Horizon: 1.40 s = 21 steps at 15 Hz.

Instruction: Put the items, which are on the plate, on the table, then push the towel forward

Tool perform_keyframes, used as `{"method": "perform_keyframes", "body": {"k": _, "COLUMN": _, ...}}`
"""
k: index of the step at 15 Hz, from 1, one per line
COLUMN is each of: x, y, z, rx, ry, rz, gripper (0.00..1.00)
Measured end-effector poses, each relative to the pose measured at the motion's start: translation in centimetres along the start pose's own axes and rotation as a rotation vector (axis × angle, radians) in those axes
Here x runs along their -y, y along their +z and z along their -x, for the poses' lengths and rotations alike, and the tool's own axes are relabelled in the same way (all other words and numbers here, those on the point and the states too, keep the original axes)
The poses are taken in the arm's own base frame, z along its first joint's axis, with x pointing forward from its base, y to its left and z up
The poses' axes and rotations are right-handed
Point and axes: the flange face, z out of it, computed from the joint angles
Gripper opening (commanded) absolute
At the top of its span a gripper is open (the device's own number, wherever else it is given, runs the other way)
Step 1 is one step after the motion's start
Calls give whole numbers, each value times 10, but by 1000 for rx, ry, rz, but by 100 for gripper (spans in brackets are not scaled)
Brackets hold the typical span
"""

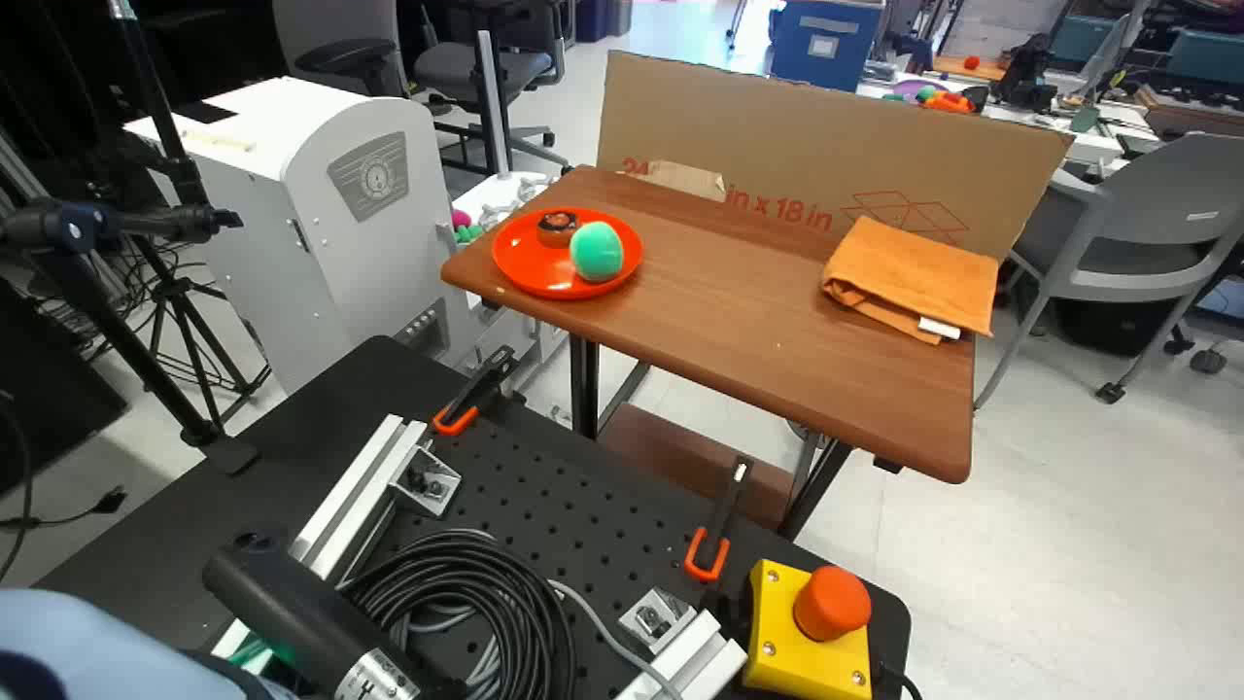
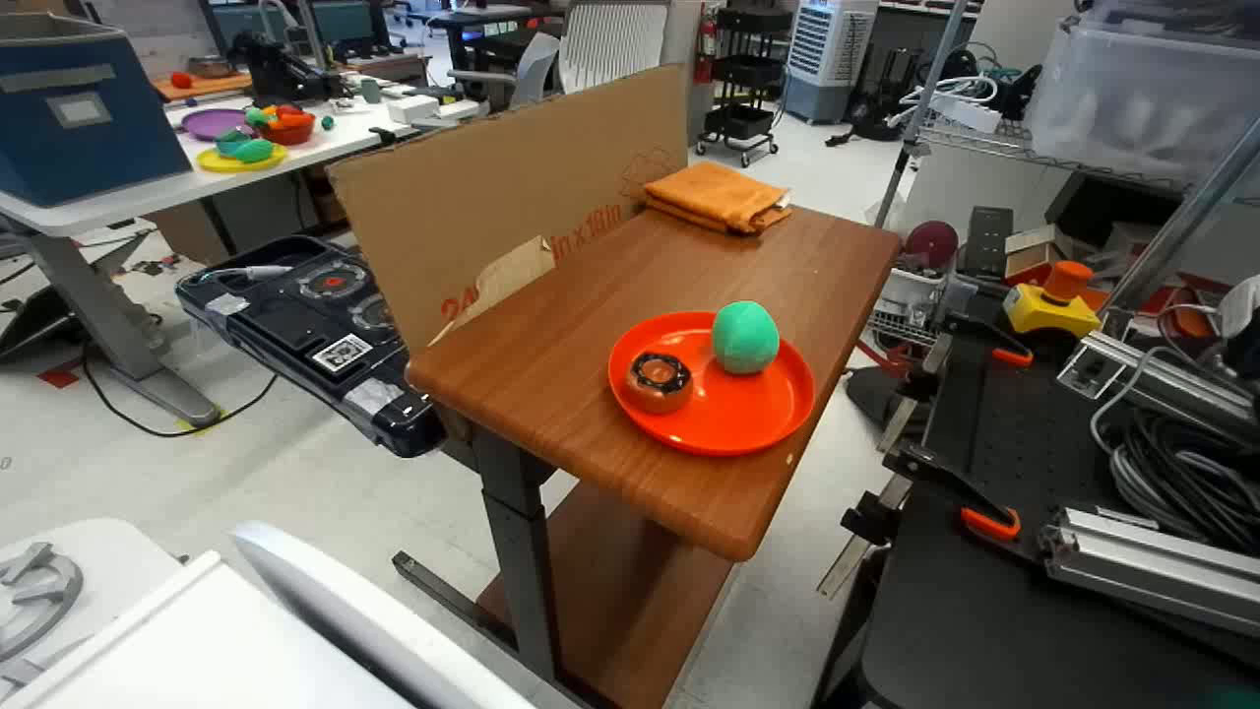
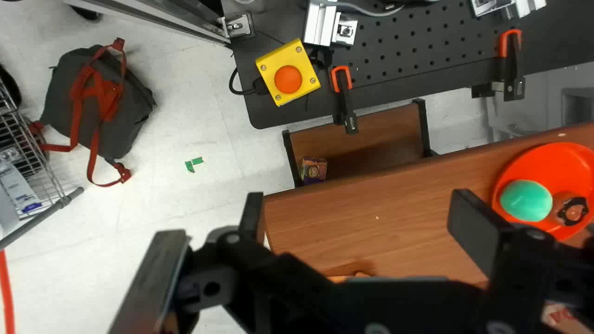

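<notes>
The glossy orange-red plate (image 1: 530, 277) (image 2: 709, 428) (image 3: 554, 160) lies near one end of the brown wooden table (image 1: 739, 311) (image 2: 581, 354) (image 3: 371, 208). On it sit the green ball (image 1: 596, 251) (image 2: 745, 338) (image 3: 526, 200) and a smaller reddish-orange lump (image 1: 558, 231) (image 2: 659, 384) (image 3: 573, 211) with a dark patterned top. The folded orange towel (image 1: 914, 277) (image 2: 717, 195) lies at the opposite end; in the wrist view mostly hidden behind the gripper. My gripper (image 3: 357, 199) is open and empty above the table, with the plate beyond its right finger. It is outside both exterior views.
A tan cardboard sheet (image 1: 777, 146) (image 2: 522, 187) stands upright along one long table edge. Across a gap from the opposite edge is a black perforated board (image 1: 573, 506) (image 3: 408, 41) with clamps, metal rails, coiled cables and a yellow box with a red button (image 1: 812, 632) (image 3: 287, 72).
</notes>
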Motion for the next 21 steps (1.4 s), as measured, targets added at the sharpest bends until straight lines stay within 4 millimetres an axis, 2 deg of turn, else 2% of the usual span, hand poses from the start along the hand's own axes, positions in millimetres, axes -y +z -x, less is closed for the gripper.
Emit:
{"method": "perform_keyframes", "body": {"k": 6, "x": 2, "y": 1, "z": -2, "rx": 6, "ry": 10, "rz": 3, "gripper": 100}}
{"method": "perform_keyframes", "body": {"k": 9, "x": 25, "y": 9, "z": -20, "rx": 17, "ry": 7, "rz": 22, "gripper": 100}}
{"method": "perform_keyframes", "body": {"k": 11, "x": 62, "y": 18, "z": -44, "rx": 5, "ry": -23, "rz": 34, "gripper": 100}}
{"method": "perform_keyframes", "body": {"k": 14, "x": 141, "y": 40, "z": -78, "rx": -17, "ry": -77, "rz": 78, "gripper": 100}}
{"method": "perform_keyframes", "body": {"k": 18, "x": 242, "y": 88, "z": -106, "rx": -31, "ry": -138, "rz": 187, "gripper": 100}}
{"method": "perform_keyframes", "body": {"k": 21, "x": 286, "y": 124, "z": -123, "rx": 5, "ry": -205, "rz": 238, "gripper": 100}}
